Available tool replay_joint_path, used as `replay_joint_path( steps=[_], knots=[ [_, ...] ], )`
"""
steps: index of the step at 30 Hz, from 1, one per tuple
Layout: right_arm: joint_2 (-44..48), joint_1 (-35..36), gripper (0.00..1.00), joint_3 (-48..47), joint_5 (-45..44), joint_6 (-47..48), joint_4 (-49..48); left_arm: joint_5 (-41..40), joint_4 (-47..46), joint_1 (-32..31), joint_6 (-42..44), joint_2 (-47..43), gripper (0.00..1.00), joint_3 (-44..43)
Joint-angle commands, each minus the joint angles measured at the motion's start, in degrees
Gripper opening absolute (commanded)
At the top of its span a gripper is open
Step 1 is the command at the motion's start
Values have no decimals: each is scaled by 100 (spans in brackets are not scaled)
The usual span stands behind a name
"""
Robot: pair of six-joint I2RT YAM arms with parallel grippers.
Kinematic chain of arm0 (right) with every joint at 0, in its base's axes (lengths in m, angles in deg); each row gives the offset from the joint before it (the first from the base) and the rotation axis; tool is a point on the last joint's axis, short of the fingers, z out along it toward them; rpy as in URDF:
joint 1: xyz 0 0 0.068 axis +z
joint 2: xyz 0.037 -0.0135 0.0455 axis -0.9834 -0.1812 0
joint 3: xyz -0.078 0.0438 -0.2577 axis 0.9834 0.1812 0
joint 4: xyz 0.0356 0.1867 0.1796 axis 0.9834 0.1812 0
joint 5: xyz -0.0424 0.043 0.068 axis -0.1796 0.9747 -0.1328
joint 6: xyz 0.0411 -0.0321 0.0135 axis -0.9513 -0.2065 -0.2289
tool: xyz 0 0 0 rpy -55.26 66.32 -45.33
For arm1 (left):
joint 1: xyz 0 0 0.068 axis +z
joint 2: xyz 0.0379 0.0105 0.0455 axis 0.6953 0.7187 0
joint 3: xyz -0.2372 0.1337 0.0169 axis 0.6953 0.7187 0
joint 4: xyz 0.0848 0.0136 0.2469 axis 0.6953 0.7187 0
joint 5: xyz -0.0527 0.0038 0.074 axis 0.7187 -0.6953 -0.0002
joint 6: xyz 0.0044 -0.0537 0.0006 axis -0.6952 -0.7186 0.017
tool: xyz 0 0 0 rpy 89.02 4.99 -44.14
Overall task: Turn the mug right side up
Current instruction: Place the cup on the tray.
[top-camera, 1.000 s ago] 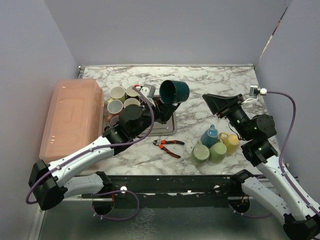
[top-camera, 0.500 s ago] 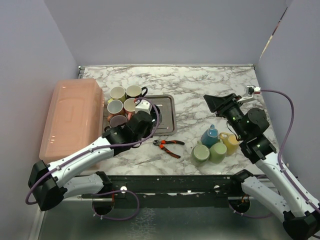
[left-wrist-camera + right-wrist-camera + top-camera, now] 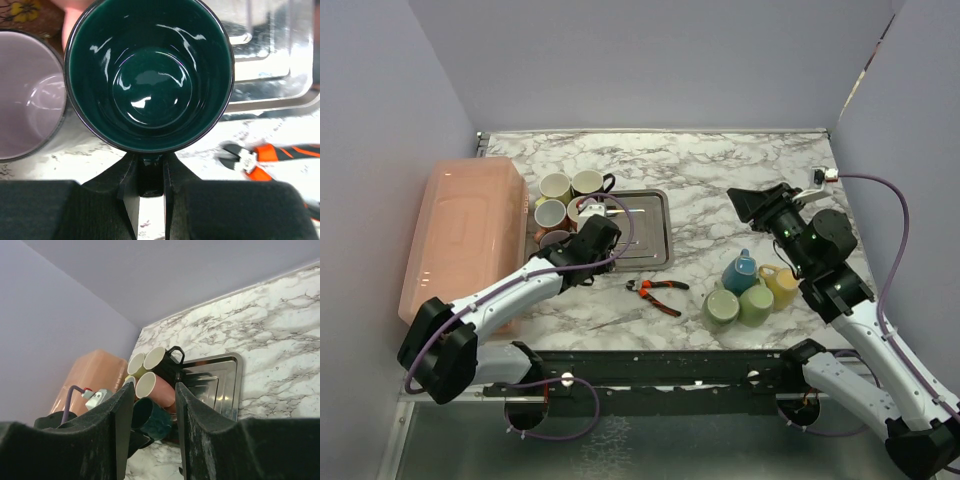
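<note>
The dark teal mug (image 3: pixel 149 75) fills the left wrist view, its mouth facing the camera and its inside empty. My left gripper (image 3: pixel 150 172) is shut on its handle, jaws pinched close together. In the top view the left gripper (image 3: pixel 588 240) sits at the metal tray's left edge and the wrist hides the mug. The right wrist view shows the teal mug (image 3: pixel 155 417) from the side, held low next to a pink mug (image 3: pixel 157 390). My right gripper (image 3: pixel 748 205) hovers open above the right side of the table with nothing between its fingers (image 3: pixel 122 405).
Several upright mugs (image 3: pixel 556 187) cluster left of the metal tray (image 3: pixel 650 235); a lilac one (image 3: pixel 25 95) sits right beside the held mug. A pink bin (image 3: pixel 465 235) lies far left. Orange pliers (image 3: pixel 657 290) lie in front of the tray. More mugs (image 3: pixel 738 270) stand at front right.
The left arm has brought the teal mug down and left from above the tray, turning its mouth from sideways to upward. The right gripper has shifted slightly.
</note>
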Motion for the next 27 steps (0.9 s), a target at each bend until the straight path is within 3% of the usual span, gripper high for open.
replay_joint_path(
  steps=[1,19,24,27],
  knots=[
    [-96,-36,43,-179,-189,70,196,188,-672,346,81,44,0,114],
    [-199,-36,43,-196,-187,56,328,199,-864,590,69,289,0,327],
    [-178,-36,43,-202,-175,52,372,164,-695,592,5,308,22,289],
    [-187,-36,43,-203,-148,44,374,127,-586,592,-24,303,29,258]
  ],
)
